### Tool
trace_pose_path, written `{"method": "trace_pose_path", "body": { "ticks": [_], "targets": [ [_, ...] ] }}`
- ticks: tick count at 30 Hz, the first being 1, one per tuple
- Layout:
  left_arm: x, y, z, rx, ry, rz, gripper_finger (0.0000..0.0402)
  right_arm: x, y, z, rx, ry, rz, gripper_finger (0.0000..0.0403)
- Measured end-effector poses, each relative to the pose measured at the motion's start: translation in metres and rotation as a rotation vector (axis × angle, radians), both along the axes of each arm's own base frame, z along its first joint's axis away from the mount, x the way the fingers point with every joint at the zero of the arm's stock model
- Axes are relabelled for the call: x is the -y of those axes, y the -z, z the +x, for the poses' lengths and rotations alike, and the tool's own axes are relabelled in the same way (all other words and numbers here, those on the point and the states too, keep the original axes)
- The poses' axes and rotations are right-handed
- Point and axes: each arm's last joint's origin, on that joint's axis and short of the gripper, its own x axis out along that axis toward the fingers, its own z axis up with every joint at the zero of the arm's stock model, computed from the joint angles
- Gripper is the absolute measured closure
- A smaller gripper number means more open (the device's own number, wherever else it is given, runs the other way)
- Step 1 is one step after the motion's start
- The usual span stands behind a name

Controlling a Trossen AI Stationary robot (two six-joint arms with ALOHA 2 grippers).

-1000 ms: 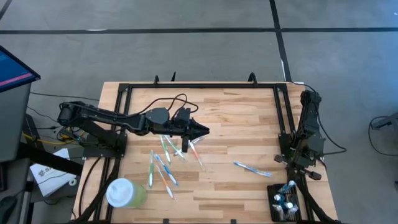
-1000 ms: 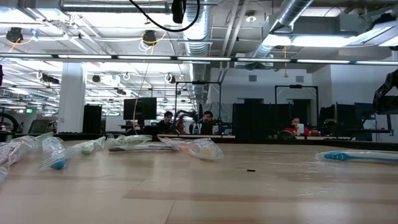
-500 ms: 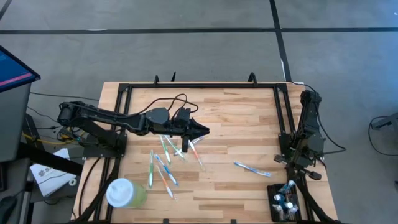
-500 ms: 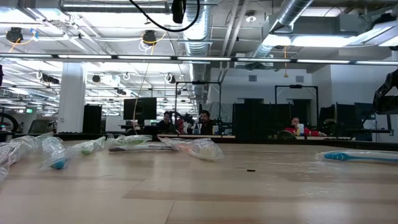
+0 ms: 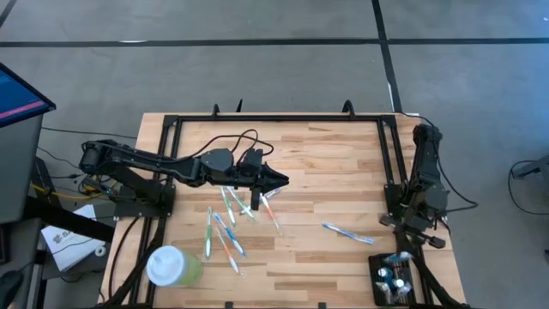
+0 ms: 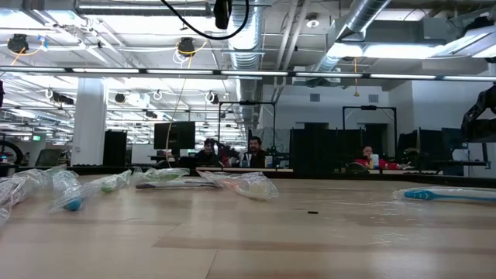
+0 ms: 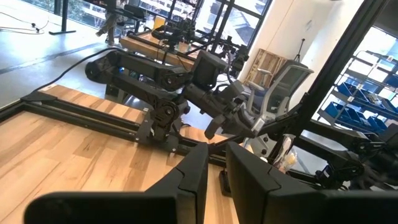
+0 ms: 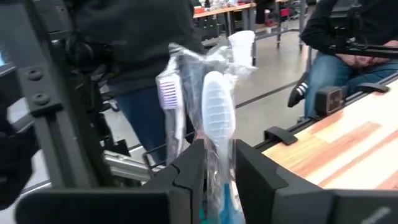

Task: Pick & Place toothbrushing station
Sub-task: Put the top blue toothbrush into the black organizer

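Right pincer [image 8: 214,180] hangs directly over the toothbrushing station [image 5: 393,276] at the worktop's [image 5: 326,159] near right corner, fingers slightly apart with a wrapped toothbrush [image 8: 217,124] upright between them, evidently for slotting. Left pincer [image 5: 276,180], fingers nearly together and empty, waits above the loose toothbrushes [image 5: 225,225]

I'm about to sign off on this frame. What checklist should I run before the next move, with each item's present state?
1. Toothbrushing station sits by the right arm's base, with brushes in it: ok.
2. Right pincer is at the station with a wrapped toothbrush in front of it; whether it has let go: cannot tell.
3. Loose toothbrush lies apart from the station: ok.
4. Left pincer is over the toothbrush pile, far from the right arm: ok.
5. Green cup stands apart from both arms: ok.
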Motion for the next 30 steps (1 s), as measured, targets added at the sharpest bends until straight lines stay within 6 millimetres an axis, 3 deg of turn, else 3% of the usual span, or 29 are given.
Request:
{"method": "trace_pose_path", "body": {
  "ticks": [23,30],
  "targets": [
    [0.0,0.0,0.0,0.0,0.0,0.0,0.0349,-0.0017,-0.0017,-0.0041,-0.051,-0.026,0.044,0.0316],
    [0.0,0.0,0.0,0.0,0.0,0.0,0.0349,-0.0016,0.0006,-0.0048,-0.173,-0.033,0.07,0.0311]
  ]
}}
